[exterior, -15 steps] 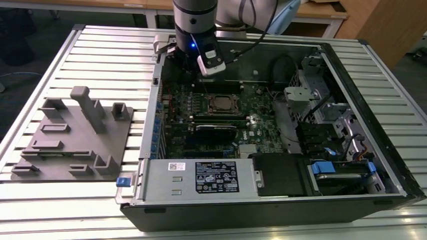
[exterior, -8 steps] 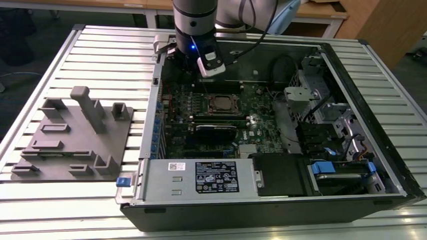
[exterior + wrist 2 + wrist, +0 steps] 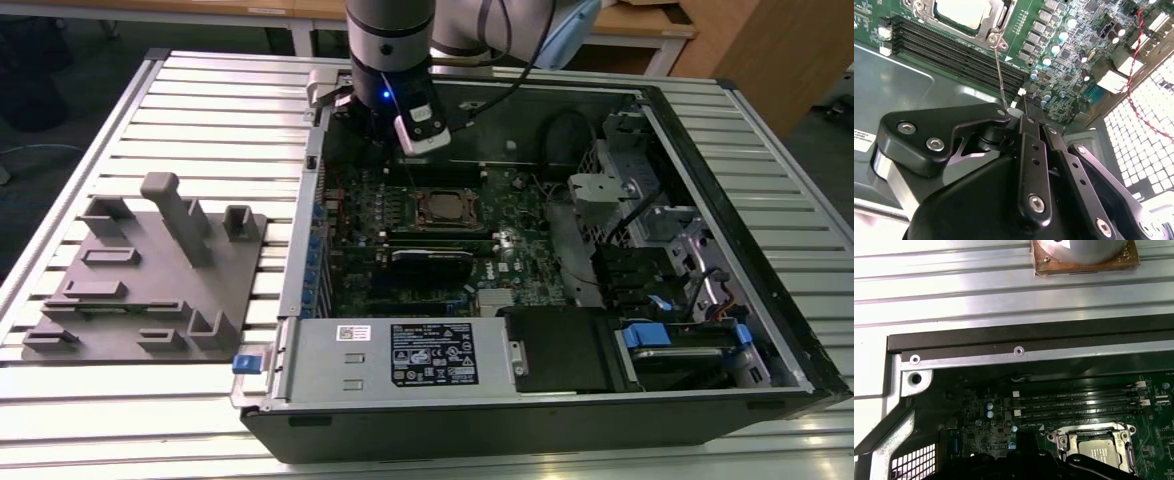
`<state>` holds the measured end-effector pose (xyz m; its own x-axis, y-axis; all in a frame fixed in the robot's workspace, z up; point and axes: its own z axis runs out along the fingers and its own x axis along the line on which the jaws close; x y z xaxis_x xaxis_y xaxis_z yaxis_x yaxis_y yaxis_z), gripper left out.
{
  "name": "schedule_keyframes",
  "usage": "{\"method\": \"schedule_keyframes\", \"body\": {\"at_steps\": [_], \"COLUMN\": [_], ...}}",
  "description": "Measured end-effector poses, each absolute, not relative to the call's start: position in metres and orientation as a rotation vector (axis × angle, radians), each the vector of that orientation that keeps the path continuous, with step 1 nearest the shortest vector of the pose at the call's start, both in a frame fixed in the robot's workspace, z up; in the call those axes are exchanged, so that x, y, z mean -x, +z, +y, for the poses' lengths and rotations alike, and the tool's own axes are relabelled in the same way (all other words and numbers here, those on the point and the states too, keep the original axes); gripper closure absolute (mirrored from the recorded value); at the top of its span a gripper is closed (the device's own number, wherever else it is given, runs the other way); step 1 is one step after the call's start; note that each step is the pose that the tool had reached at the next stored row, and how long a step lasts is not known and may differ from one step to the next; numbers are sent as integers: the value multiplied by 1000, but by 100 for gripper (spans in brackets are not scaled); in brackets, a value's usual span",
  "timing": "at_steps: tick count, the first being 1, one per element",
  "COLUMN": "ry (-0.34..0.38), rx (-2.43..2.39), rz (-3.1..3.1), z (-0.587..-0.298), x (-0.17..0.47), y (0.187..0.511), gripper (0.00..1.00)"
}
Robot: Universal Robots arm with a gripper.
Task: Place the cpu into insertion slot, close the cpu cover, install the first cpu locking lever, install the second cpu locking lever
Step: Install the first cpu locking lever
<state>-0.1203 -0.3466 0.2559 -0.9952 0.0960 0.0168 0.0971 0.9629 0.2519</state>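
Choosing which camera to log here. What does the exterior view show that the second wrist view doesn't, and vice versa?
Exterior view adds the open computer case on the slatted table, the grey fixture block and the black-labelled power supply. Second wrist view adds a thin locking lever running from the insertion slot corner and ending by the gripper, beside long black memory slots. Both show the cpu seated in that slot on the green motherboard.
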Motion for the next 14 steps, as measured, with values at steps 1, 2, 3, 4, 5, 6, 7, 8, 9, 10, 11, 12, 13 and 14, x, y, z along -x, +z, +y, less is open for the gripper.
{"method": "schedule_keyframes", "body": {"at_steps": [1, 2, 3, 4, 5, 6, 7, 8, 9, 10, 11, 12, 13, 14], "ry": [-404, -406, -407, -408, -408, -408, -408, -408, -408, -408, -408, -407, -408, -407], "rx": [153, 153, 153, 153, 153, 153, 153, 153, 153, 153, 153, 153, 153, 153], "rz": [-3107, -3107, -3107, -3106, -3106, -3106, -3106, -3105, -3105, -3105, -3105, -3105, -3104, -3104], "z": [-347, -347, -347, -347, -347, -347, -346, -346, -346, -346, -346, -346, -346, -346], "x": [120, 120, 120, 120, 119, 118, 118, 117, 116, 115, 114, 113, 112, 110], "y": [256, 255, 255, 255, 254, 254, 254, 254, 254, 254, 254, 254, 254, 254], "gripper": [89, 89, 89, 89, 89, 89, 89, 89, 89, 89, 89, 89, 89, 89]}}
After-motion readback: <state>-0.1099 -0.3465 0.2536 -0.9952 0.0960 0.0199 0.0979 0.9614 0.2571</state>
